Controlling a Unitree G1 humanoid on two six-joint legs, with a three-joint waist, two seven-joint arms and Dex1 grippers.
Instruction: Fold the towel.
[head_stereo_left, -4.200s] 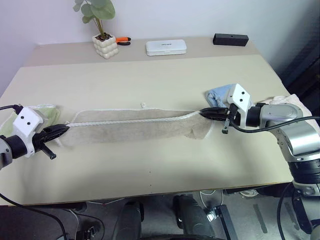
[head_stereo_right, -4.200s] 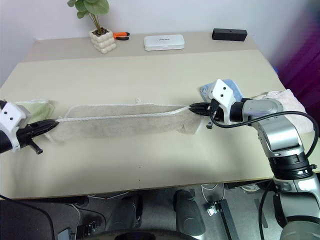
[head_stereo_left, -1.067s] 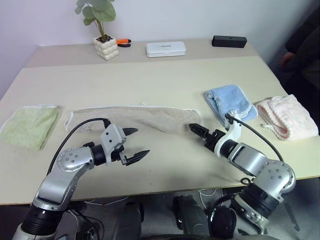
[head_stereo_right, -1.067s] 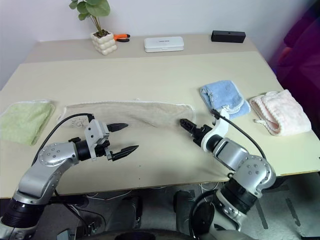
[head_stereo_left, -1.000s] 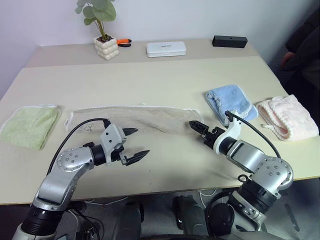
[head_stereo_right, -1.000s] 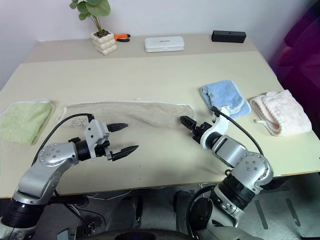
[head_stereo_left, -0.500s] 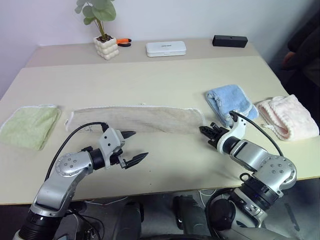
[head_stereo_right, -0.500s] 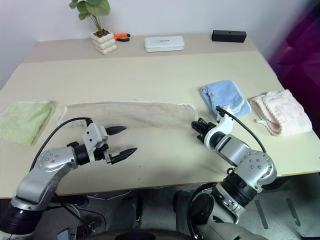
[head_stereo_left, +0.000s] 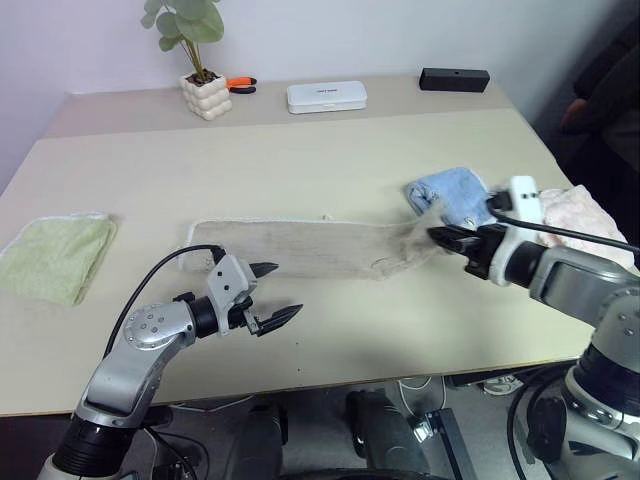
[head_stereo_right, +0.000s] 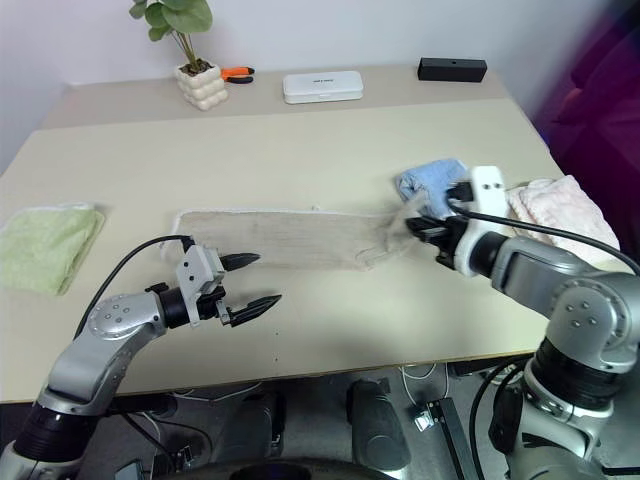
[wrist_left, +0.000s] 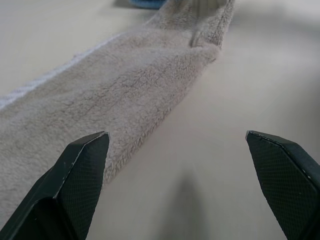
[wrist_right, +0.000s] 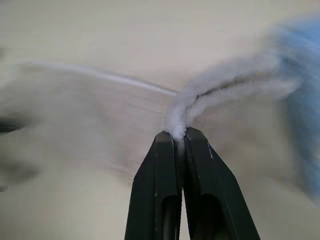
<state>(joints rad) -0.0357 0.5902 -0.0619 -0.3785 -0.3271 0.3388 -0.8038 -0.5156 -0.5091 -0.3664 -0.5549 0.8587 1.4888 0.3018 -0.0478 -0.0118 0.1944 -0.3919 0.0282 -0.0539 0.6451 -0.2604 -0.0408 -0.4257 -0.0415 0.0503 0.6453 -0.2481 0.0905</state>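
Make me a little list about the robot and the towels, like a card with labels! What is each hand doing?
towel: long beige strip lying across the table, right end lifted
right gripper: fingers shut, pinching the towel's right end
left gripper: fingers open, empty, near the towel's front edge
light-green towel: folded, at the table's left edge
light-blue towel: just behind the right gripper
pink towel: far right

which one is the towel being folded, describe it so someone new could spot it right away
On the beige table, look at the middle strip in front of the robot. The towel is the long beige-tan cloth lying there, its right end pinched and lifted by the right gripper. The light-green towel and light-blue towel are smaller and coloured.
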